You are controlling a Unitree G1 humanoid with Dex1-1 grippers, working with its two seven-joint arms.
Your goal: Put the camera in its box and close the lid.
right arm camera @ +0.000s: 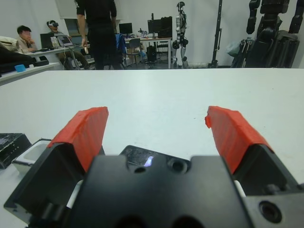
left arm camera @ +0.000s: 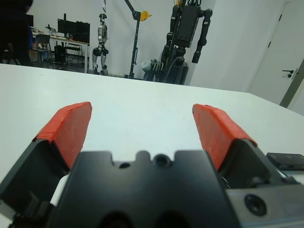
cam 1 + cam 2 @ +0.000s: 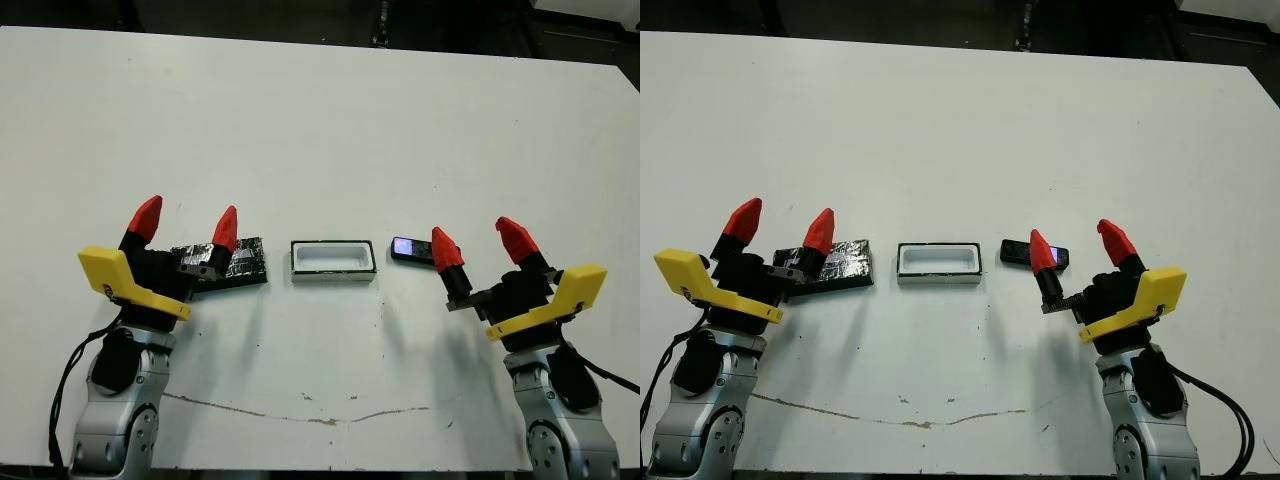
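Note:
The box (image 3: 332,262), a shallow white tray with a dark rim, lies open at the table's middle front. Left of it rests the crinkly black lid (image 3: 240,260), partly under my left gripper (image 3: 187,222), which hovers open with nothing between its fingers. Right of the box lies the small black camera (image 3: 408,250), its blue-purple screen glowing. My right gripper (image 3: 481,244) is open just right of the camera, its left fingertip over the camera's near end. In the right wrist view the camera (image 1: 141,156) shows low between the fingers, with the box (image 1: 29,159) off to one side.
The white table (image 3: 320,130) stretches bare beyond the objects to its far edge. A thin dark crack line (image 3: 300,415) runs along the front. Beyond the table are people at desks (image 1: 28,40), a standing person (image 1: 97,28) and parked robots (image 2: 185,38).

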